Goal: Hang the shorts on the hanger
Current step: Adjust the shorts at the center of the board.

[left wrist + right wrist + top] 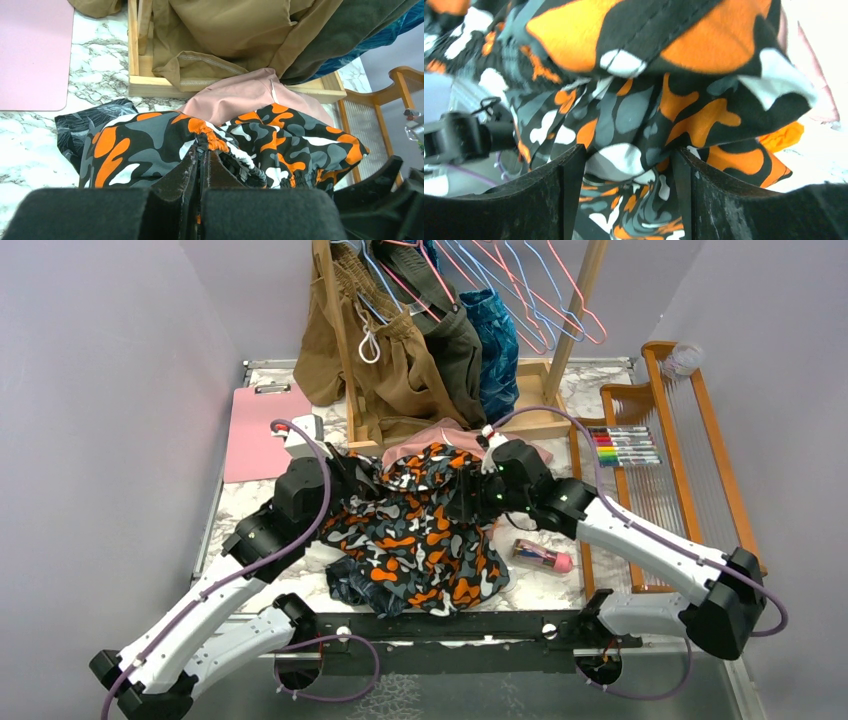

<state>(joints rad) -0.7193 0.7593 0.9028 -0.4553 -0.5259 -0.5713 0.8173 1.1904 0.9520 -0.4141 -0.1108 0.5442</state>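
Now, the shorts: the dark camouflage-print fabric shorts (415,530), blotched orange, white and grey, sit crumpled at the middle of the overhead frame, between our two arms on the white marble-pattern table (232,508).
Left gripper: our left gripper (202,150) is pinched tight on the gathered waistband at the lower centre of its wrist view, and we read that as the anchor that keeps one end of the band lifted.
Right gripper: our right gripper (629,155) stands wide, its black fingers (566,185) well apart with printed cloth bunched between them; we see no pinch there, so we judge it is placed to take a second hold on the band.
Hanger: thin pink wire hangers (588,302) hang on the wooden rack at the top of the overhead frame, well apart from the shorts; none is in either gripper.
Neighbours: dusty-pink fabric shorts (240,92) lie just behind our pair, and dark navy leaf-print shorts (75,125) peek out at the left, partly under it.
Progress: early, we reckon, with the shorts not yet spread out.
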